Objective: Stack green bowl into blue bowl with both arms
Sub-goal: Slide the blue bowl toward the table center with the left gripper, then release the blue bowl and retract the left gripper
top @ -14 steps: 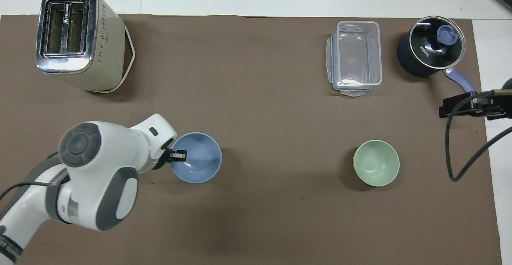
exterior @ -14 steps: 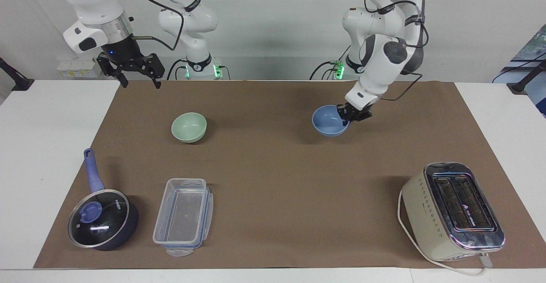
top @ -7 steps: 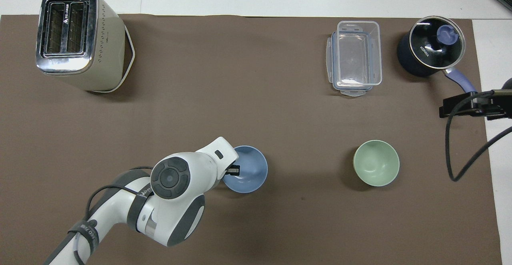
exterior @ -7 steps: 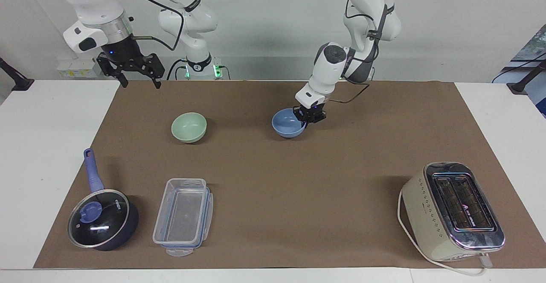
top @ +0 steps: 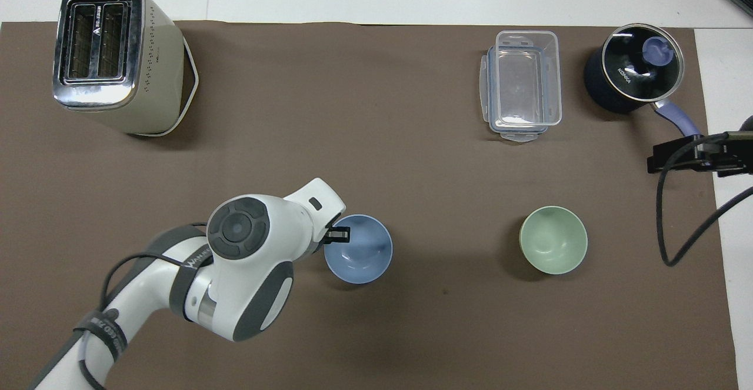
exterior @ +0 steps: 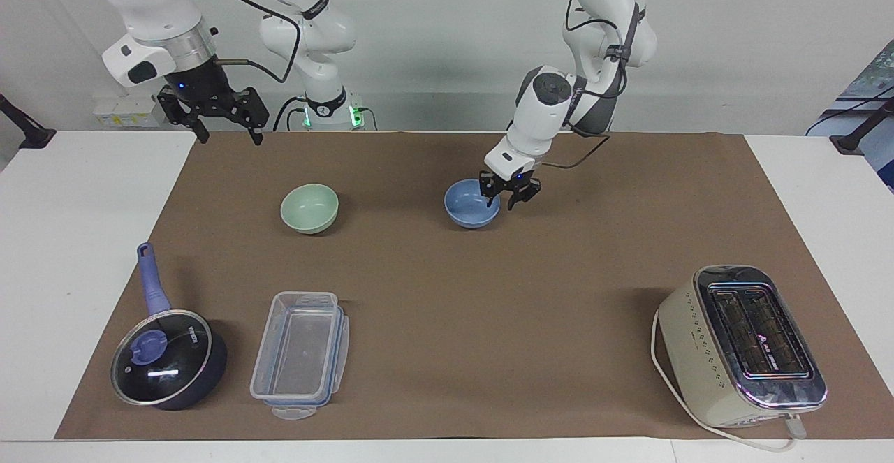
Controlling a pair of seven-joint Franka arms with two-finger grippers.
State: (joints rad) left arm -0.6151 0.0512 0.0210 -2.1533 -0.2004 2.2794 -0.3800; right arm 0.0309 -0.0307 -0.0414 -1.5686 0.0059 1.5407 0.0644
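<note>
While the right arm waits raised over the mat's corner at its own end of the worktop point(exterior: 84, 239), the left gripper point(exterior: 509, 197) sits low at the rim of the blue bowl point(exterior: 469, 211), on the bowl's side toward the left arm's end. Its fingers point(exterior: 487, 197) stand parted astride the rim, one tip inside the bowl, the other outside; no grip shows on the rim, & the bowl rests upright on the brown mat point(exterior: 489, 295), approx. mid-worktop.

Green bowl point(exterior: 309, 208) sits upright on the mat too, beside the blue one toward the right arm's end, well apart from it, not touched by either arm. Right gripper point(exterior: 227, 135) hangs w/ fingers spread wide, holding nothing.

Farther from the robots: a clear plastic container point(exterior: 300, 355) & a dark pot w/ glass lid & blue handle point(exterior: 167, 358) toward the right arm's end, a cream toaster point(exterior: 740, 344) toward the left arm's end.
</note>
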